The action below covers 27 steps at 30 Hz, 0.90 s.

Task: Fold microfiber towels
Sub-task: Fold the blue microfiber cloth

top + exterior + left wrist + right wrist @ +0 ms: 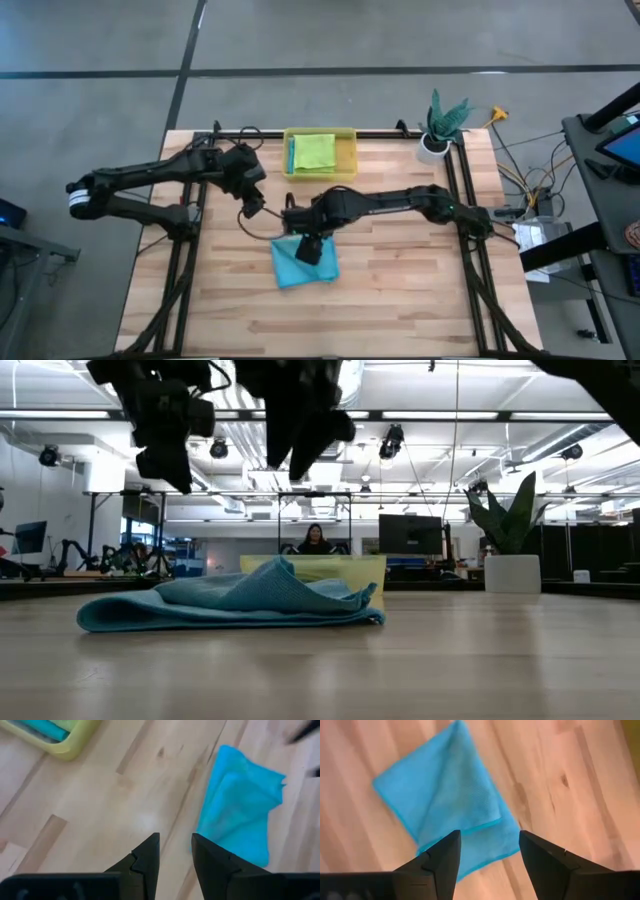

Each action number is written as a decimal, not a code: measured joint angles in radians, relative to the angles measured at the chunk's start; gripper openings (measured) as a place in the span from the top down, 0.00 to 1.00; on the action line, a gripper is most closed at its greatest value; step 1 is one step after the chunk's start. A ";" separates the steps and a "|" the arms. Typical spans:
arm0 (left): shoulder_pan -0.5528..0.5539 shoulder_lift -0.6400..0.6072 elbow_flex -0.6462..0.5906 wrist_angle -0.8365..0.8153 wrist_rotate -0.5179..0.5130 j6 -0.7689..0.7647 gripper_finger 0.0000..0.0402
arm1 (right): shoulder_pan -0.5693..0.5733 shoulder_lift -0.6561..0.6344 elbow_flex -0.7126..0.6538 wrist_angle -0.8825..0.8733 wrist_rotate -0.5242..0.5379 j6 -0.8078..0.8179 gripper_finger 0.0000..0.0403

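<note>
The yellow bin (pixel 348 152) holds a lime green towel (pixel 315 152) with a teal towel (pixel 291 155) tucked beside it. In front of the bin, a folded teal towel (pixel 298 263) lies on the table (pixel 400 280). The right gripper (pixel 489 851) hangs above it, fingers spread, empty. The left gripper (pixel 175 851) hovers nearby, fingers parted, empty.

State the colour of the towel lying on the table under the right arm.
Teal-turquoise towel, clearest in the right wrist view.
</note>
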 joint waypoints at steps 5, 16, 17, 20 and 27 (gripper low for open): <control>-0.001 -0.091 0.001 -0.033 0.001 -0.069 0.76 | -0.064 0.021 -0.025 0.042 -0.129 0.072 0.51; -0.002 -0.345 0.001 -0.050 0.001 -0.216 0.76 | -0.144 0.043 -0.225 0.259 -0.437 0.136 0.51; -0.002 -0.358 0.001 -0.049 0.000 -0.224 0.76 | -0.145 0.044 -0.244 0.258 -0.431 0.121 0.51; -0.002 -0.381 0.001 -0.050 -0.004 -0.236 0.76 | -0.150 0.045 -0.293 0.272 -0.425 0.092 0.50; -0.002 -0.372 0.001 -0.050 -0.007 -0.245 0.76 | -0.151 0.045 -0.350 0.319 -0.454 0.084 0.50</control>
